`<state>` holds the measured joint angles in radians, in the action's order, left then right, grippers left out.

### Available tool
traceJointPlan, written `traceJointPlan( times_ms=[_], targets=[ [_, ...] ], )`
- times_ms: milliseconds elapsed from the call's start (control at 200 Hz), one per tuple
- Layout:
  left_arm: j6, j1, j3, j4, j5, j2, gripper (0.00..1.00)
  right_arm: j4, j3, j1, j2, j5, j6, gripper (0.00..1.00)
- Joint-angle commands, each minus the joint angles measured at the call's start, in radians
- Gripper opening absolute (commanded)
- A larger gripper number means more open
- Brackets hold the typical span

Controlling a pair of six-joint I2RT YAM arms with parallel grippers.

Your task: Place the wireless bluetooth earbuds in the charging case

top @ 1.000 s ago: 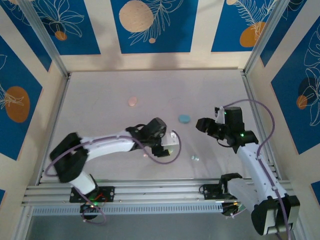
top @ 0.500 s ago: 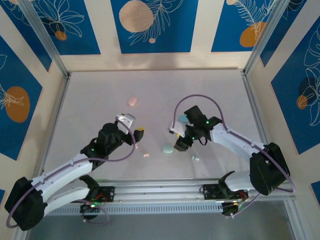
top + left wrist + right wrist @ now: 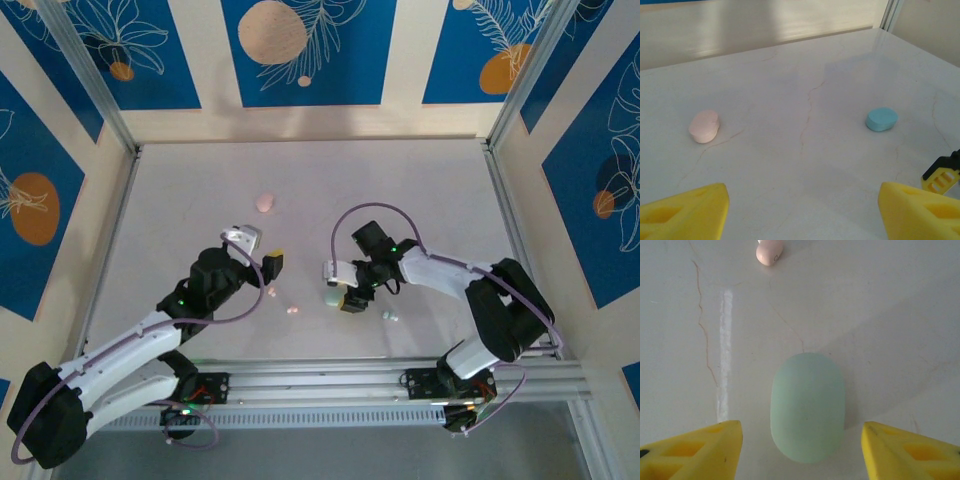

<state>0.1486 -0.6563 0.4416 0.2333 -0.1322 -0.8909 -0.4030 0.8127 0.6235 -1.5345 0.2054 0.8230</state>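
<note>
While its two yellow fingers (image 3: 695, 452) stand well apart, the right gripper (image 3: 800, 440) holds nothing: the jaws straddle a mint-green case (image 3: 807, 406) that lies flat and closed on the table (image 3: 880, 305), with a gap on either side and no contact. Beyond the far end of that case, in the right wrist view, lies a pink earbud (image 3: 769, 252).

From above, the right gripper (image 3: 340, 288) sits low over the mint-green case (image 3: 331, 297), near the front middle of the table (image 3: 200, 180). Just to its left lies the pink earbud (image 3: 293, 309), and a little farther left the other pink earbud (image 3: 270, 291). A pale blue earbud (image 3: 390, 316) rests to the right of the case, near the front edge.

Opposite, the left gripper (image 3: 260, 250) is also spread wide and empty. In its own wrist view the left gripper (image 3: 802, 210) faces bare table, with a pink case (image 3: 704, 126) ahead on the left and a blue case (image 3: 881, 119) ahead on the right, well apart from each other. From above, the pink case (image 3: 265, 202) lies farther back than both grippers.
</note>
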Motion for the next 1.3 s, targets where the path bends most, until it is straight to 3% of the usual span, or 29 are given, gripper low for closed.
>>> traceJointPlan(
  times_ms=[0,250,490,735,925,1151,1296],
  targets=[
    [0.005,0.012,-0.011,0.034,-0.003,0.008,0.78,0.03,0.014,0.013,-0.045,-0.013,0.022,0.65],
    [0.004,0.015,-0.006,0.028,0.002,0.008,0.78,0.068,0.016,0.022,-0.105,-0.085,0.02,0.62],
    [0.021,0.02,-0.002,0.025,0.014,0.008,0.78,0.078,0.017,0.03,-0.112,-0.048,0.005,0.45],
    [0.14,0.032,0.069,-0.078,0.039,0.007,0.81,0.133,0.011,0.024,0.073,0.051,-0.145,0.36],
    [0.306,0.04,0.234,-0.222,0.211,-0.033,0.85,0.263,-0.026,0.026,0.295,0.071,-0.317,0.36],
    [0.464,0.037,0.339,-0.127,0.476,-0.119,0.85,0.285,-0.022,0.051,0.416,-0.031,-0.376,0.36],
    [0.491,0.028,0.373,-0.115,0.54,-0.183,0.84,0.302,-0.015,0.057,0.44,-0.064,-0.394,0.36]
  ],
)
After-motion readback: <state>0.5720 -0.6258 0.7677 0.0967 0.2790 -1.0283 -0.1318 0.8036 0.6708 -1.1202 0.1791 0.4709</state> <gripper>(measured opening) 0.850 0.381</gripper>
